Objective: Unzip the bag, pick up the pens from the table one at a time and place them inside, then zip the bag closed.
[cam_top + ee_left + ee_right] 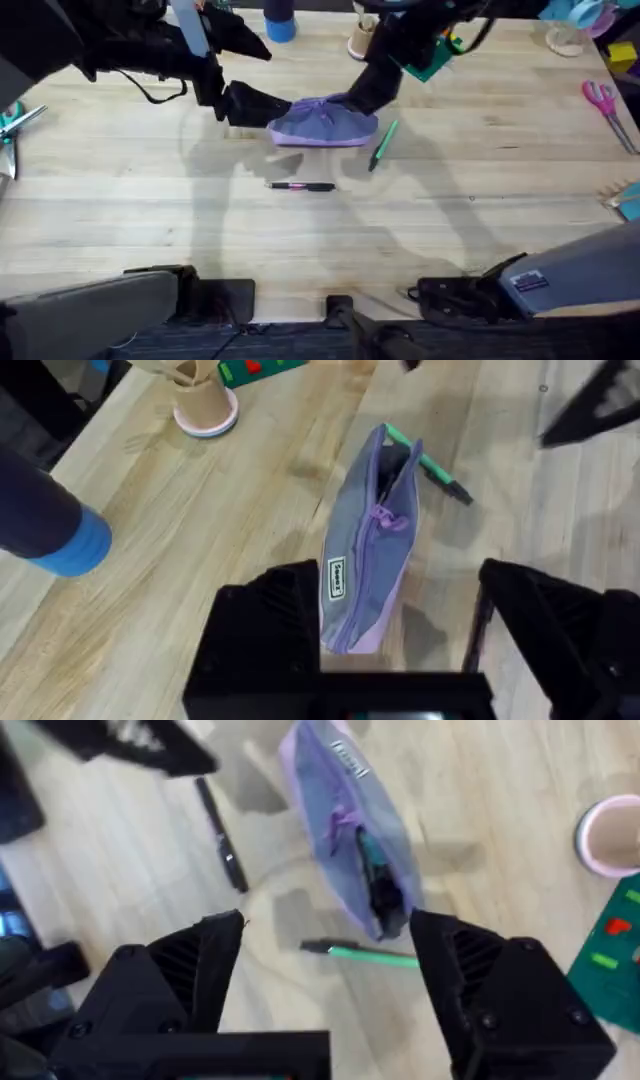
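Observation:
The lavender bag (322, 124) lies on the table (150, 200) with its zipper up. The zipper pull (383, 515) sits partway along the bag (365, 560), and the end toward the right arm gapes open, dark inside (375, 885). My left gripper (247, 105) is open above the bag's left end. My right gripper (362, 97) hovers open over the bag's right end (340, 810). A green pen (383, 144) lies just right of the bag. A black pen with a pink band (300, 186) lies in front of it.
Pink-handled scissors (603, 100) lie at the far right. A blue bottle (280, 24), a paper cup (361, 40) and a green block (432, 62) stand behind the bag. Bare tabletop stretches in front of the pens.

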`<state>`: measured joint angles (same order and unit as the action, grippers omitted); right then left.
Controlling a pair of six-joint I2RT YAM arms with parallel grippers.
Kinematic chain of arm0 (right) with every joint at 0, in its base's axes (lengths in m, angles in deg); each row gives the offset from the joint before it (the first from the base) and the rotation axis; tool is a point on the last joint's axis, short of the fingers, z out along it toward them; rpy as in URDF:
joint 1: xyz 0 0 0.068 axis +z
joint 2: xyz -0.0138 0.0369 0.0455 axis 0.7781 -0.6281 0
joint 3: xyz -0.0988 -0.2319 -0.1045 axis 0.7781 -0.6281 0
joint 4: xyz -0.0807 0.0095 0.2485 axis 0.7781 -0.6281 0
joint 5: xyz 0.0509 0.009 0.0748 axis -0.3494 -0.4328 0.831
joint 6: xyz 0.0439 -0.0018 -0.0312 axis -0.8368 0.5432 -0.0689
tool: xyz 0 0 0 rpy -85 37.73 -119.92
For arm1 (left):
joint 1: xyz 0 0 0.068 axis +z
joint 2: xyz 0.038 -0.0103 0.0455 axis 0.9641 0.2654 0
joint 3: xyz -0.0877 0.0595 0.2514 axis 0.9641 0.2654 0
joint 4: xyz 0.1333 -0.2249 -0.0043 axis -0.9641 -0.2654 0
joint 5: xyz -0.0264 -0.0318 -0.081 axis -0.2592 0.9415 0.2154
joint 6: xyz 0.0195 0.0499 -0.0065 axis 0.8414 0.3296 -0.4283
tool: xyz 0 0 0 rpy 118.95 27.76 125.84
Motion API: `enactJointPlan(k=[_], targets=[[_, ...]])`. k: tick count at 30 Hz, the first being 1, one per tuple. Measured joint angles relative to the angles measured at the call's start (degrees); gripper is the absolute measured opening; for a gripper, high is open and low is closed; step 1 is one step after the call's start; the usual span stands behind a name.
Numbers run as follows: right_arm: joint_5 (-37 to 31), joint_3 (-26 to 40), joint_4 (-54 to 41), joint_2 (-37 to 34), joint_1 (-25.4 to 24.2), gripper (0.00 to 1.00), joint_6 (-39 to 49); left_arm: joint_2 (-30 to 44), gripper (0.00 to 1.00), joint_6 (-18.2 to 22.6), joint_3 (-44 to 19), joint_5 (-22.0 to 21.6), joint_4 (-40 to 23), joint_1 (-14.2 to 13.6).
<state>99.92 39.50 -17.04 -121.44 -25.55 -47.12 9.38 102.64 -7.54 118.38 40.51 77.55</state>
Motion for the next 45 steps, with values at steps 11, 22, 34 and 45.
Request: enactJointPlan(k=[11,22,34,45], targets=[[-1.5,0.3,3.4,-1.5,-0.1,0.995,0.5,0.0,0.993,0.0,0.0,0.0,-0.5,0.0],[-2.4,0.3,4.3,-1.5,-0.1,0.067,10.5,0.0,0.993,0.0,0.0,0.0,-0.6,0.0],[-2.0,0.5,1.7,-2.5,-0.1,0.030,24.4,0.0,0.993,0.0,0.0,0.0,-0.6,0.0],[-0.8,0.6,2.4,-10.2,-0.1,0.030,25.7,0.0,0.993,0.0,0.0,0.0,-0.6,0.0]])
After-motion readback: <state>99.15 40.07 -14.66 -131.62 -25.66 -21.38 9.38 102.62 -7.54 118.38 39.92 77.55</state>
